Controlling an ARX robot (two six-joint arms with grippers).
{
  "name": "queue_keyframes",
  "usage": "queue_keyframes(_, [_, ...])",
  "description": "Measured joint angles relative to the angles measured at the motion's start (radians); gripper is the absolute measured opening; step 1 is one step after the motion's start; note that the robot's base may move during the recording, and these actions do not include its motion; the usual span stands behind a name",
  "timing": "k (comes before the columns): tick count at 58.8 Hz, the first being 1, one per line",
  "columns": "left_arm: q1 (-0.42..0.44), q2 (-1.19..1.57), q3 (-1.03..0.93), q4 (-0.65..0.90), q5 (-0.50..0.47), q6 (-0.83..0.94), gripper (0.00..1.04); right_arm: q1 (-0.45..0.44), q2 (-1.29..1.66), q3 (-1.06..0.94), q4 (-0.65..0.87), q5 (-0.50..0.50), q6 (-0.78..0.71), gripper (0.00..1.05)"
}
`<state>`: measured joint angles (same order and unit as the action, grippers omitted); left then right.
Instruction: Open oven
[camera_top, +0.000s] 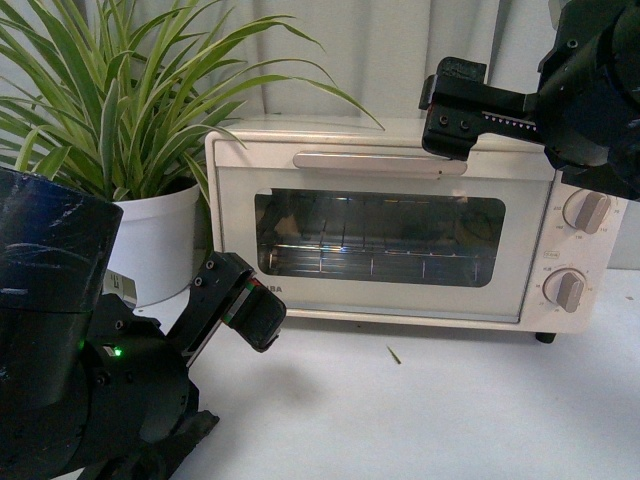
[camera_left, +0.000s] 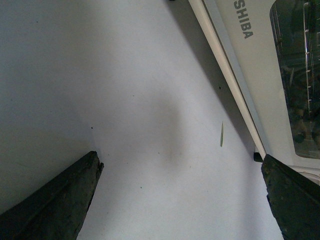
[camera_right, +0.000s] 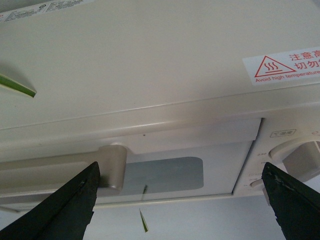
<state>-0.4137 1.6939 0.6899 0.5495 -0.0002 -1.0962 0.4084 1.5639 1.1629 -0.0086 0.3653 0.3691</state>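
Note:
The cream-white oven (camera_top: 400, 300) stands on the table with its door shut. Its bar handle (camera_top: 380, 162) runs along the door's top, and a wire rack shows behind the glass window (camera_top: 380, 238). Two round knobs (camera_top: 587, 211) sit on its right side. My right gripper (camera_top: 445, 125) is open, hovering above the handle's right end; in the right wrist view the handle end (camera_right: 111, 167) lies between my spread fingers (camera_right: 67, 207). My left gripper (camera_top: 250, 305) is open and empty, low by the oven's bottom left corner (camera_left: 245, 85).
A large spider plant in a white pot (camera_top: 155, 240) stands left of the oven. A small green leaf scrap (camera_top: 394, 354) lies on the white table (camera_top: 430, 410) in front of the door. A curtain hangs behind.

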Motion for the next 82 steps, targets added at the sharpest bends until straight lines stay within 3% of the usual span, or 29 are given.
queue_keyframes(15, [-0.002, 0.000, 0.000, 0.000, 0.001, 0.000, 0.98, 0.007, 0.025, 0.035, -0.043, 0.007, 0.021, 0.95])
queue_keyframes(28, [-0.007, 0.000, 0.000, 0.000, -0.002, 0.000, 0.98, 0.017, 0.009, 0.041, -0.135, -0.058, 0.014, 0.95])
queue_keyframes(67, [-0.011, 0.001, 0.000, -0.006, -0.032, 0.000, 0.98, 0.011, -0.183, -0.352, 0.038, -0.295, -0.033, 0.95])
queue_keyframes(82, [-0.011, -0.002, -0.005, -0.011, -0.034, 0.004, 0.98, 0.000, -0.265, -0.447, 0.051, -0.311, -0.018, 0.95])
